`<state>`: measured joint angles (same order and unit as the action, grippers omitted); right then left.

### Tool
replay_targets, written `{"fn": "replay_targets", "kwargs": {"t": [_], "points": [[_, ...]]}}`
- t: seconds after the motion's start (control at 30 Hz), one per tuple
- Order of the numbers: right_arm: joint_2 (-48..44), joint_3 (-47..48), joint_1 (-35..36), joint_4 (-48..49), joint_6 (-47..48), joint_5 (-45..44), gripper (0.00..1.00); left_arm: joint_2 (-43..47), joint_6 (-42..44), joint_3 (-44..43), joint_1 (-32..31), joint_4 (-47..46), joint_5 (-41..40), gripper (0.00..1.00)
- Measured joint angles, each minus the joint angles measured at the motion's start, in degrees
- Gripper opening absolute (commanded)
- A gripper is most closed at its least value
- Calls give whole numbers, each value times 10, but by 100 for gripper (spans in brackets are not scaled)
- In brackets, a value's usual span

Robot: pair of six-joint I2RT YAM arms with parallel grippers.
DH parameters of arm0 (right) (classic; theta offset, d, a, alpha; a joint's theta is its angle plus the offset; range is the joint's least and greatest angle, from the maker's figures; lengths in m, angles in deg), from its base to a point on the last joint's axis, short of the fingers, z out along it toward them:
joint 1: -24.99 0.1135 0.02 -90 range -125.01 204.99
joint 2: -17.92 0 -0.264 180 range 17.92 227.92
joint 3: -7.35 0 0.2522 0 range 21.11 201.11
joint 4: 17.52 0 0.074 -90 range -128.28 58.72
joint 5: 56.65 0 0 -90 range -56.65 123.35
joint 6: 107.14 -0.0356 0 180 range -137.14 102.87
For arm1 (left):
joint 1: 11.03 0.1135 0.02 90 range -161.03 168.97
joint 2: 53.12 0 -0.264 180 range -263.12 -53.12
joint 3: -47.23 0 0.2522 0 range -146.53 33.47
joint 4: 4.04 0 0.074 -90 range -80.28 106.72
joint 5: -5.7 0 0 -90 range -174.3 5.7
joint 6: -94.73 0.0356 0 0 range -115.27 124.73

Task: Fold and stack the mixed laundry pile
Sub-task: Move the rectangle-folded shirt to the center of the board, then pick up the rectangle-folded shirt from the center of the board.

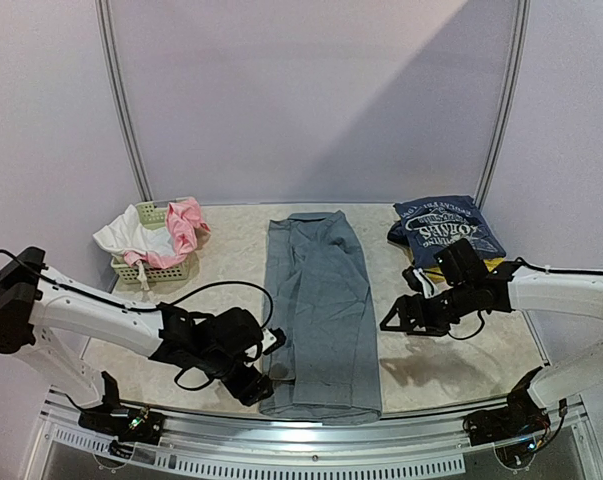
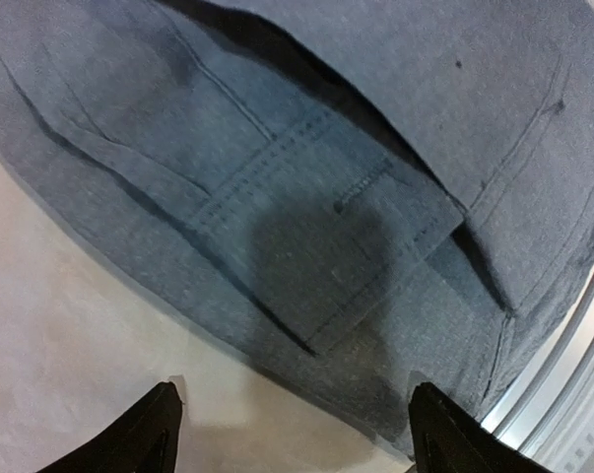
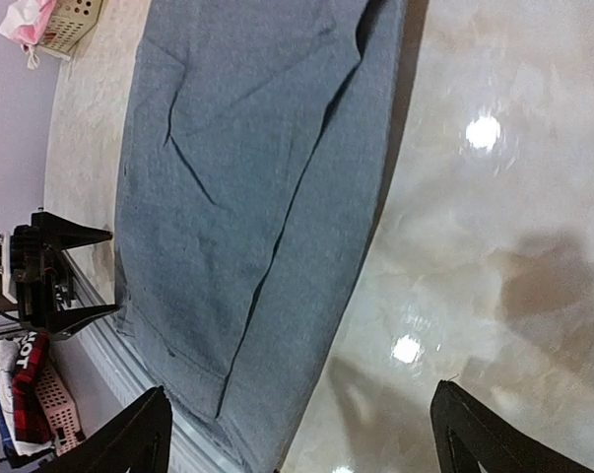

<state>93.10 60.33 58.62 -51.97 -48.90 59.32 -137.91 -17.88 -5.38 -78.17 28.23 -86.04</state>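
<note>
**Grey trousers beneath spread fingers**

The grey trousers (image 2: 306, 197) fill the top and right of the view, lying on the pale table (image 2: 70, 325). A stitched pocket panel sits at their middle. The left gripper (image 2: 297, 434) holds nothing. Its black fingertips (image 2: 144, 434) stand wide apart at the bottom edge. A metal rail (image 2: 562, 394) shows at lower right.

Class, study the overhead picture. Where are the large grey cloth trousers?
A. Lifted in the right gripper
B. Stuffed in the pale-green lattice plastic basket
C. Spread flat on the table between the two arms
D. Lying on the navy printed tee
C: the large grey cloth trousers lie flat and lengthwise on the table, with the open left gripper and the open right gripper on either side, neither holding them.
</note>
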Motion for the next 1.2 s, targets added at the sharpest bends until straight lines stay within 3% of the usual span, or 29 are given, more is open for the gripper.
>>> {"fn": "replay_targets", "kwargs": {"t": [0.47,0.73,1.03,1.13,1.2], "points": [[-15,-22,95,-79,-12,33,78,-12,-24,-6,-50,-1,54,69],[-12,-22,132,-108,-13,33,76,-18,-30,-7,-58,-12,89,53],[-6,-22,155,-108,-14,32,72,-37,-35,-8,-61,-41,103,11],[-6,-26,160,-98,-17,33,69,-44,-38,-9,-61,-49,105,1],[-6,-29,165,-90,-21,33,67,-47,-40,-9,-61,-54,106,0]]}}
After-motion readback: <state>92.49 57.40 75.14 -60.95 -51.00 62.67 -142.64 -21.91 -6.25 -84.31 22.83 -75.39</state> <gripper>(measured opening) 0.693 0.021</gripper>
